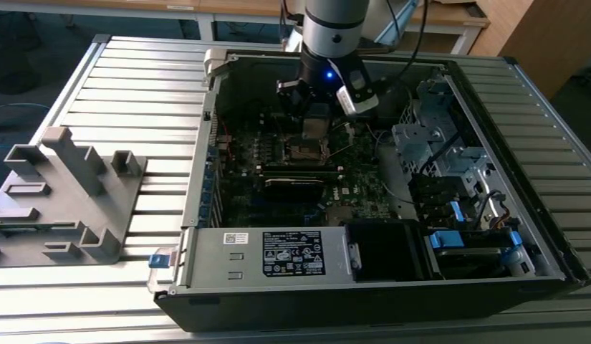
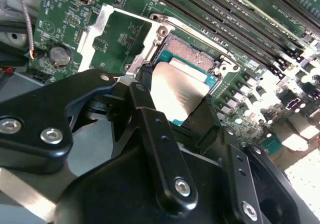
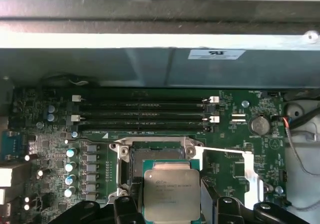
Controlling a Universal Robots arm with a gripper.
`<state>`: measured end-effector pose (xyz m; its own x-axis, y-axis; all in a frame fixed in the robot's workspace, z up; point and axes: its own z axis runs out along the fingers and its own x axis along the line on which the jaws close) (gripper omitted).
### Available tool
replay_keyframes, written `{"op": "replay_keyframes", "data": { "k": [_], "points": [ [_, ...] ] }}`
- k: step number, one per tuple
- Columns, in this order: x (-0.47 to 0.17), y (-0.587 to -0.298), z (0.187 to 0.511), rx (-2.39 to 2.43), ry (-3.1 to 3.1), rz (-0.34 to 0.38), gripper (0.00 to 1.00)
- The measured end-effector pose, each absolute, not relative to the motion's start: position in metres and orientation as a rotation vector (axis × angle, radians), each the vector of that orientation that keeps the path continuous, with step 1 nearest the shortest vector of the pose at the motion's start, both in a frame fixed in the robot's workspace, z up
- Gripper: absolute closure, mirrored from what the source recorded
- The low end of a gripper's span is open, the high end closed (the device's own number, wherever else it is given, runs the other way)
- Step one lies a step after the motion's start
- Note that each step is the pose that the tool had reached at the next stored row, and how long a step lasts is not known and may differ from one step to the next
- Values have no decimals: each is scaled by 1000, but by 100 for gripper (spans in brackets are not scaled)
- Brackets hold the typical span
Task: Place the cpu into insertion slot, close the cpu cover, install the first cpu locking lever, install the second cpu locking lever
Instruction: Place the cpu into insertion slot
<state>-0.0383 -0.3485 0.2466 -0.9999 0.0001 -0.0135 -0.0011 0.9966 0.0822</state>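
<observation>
Gripper (image 2: 176, 100) fingers pinch the cpu (image 2: 179, 86) by opposite edges, holding it just above the insertion slot (image 2: 189, 50), not yet seated. In my judgement it should descend level and square to the socket frame. The cpu cover (image 2: 97, 26) lies swung open beside the slot and does not obstruct; memory slots (image 3: 142, 104) and capacitors (image 3: 70, 166) stand near.

No wording can be made out for certain. A black label (image 1: 293, 256) with white print and symbols is carried on the power supply (image 1: 209, 261), low in the middle of the exterior view. In the first wrist view, a white sticker (image 3: 216, 54) bearing a dark mark is seen on the case wall (image 3: 150, 66), and faint engraved lines are seen on the cpu (image 3: 171, 191).
</observation>
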Motion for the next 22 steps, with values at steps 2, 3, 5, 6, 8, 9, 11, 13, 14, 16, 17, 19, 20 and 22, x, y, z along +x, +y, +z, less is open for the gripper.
{"op": "replay_keyframes", "data": {
  "k": [2,3,5,6,8,9,11,13,14,16,17,19,20,22],
  "points": [
    [-40,-348,244,-17,3126,129,46],
    [-41,-348,242,-18,3126,129,46],
    [-43,-348,238,-18,3126,126,46],
    [-43,-348,237,-17,3126,126,46],
    [-43,-348,234,-9,3126,126,46],
    [-43,-348,233,14,3125,126,46],
    [-43,-348,231,70,3123,125,46],
    [-43,-348,229,126,3120,125,46],
    [-43,-348,228,154,3118,125,46],
    [-43,-348,226,211,3113,124,46],
    [-43,-348,225,239,3110,124,46],
    [-43,-349,224,295,3104,123,46],
    [-43,-349,224,324,3101,122,46],
    [-43,-348,224,378,3093,122,46]
  ]
}}
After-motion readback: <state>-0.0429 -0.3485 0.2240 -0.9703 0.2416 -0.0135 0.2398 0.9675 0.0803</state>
